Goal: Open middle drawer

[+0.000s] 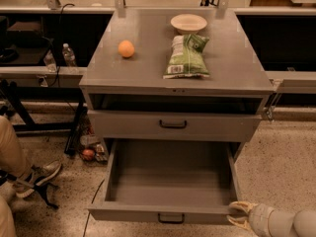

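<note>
The middle drawer (pixel 168 181) is pulled far out of the grey cabinet (pixel 148 78). Its deep grey tray is bare, and its low front panel with a small black handle (pixel 171 217) is near the bottom edge of the view. My gripper (pixel 236 215) is at the bottom right, by the front right corner of this drawer. Its two beige fingertips (pixel 240 207) stand apart, with the drawer's front edge between them. The taller top drawer (pixel 173 125) above, with a wider black handle, is closed. The lowest drawer is out of view.
On the cabinet top lie an orange (pixel 126 49), a green chip bag (pixel 187 56) and a white bowl (pixel 188 22). A person's leg and shoe (pixel 39 176) are on the floor at left. Water bottles (pixel 69 57) stand behind at left, and cans (pixel 88 153) lie by the cabinet base.
</note>
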You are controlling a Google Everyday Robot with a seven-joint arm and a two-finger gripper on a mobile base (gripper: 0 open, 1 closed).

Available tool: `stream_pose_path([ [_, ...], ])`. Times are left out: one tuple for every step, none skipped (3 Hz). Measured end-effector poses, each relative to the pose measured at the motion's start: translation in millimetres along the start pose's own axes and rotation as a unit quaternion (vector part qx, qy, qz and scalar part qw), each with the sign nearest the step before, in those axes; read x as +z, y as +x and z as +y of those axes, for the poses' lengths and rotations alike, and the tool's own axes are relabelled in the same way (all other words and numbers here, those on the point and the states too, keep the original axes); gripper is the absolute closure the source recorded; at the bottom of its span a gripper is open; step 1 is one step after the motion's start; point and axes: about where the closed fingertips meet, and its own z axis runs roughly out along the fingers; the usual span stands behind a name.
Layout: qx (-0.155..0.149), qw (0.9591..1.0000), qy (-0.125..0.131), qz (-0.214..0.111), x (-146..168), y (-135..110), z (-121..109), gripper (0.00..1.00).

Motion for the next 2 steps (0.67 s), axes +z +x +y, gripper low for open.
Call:
stream_pose_path([
  [0.000,1.0000,-0.001,-0.001,1.1,-0.7,0.7,0.54],
  [0.000,1.0000,-0.002,-0.002,2.4,-1.5,1.5,0.30],
])
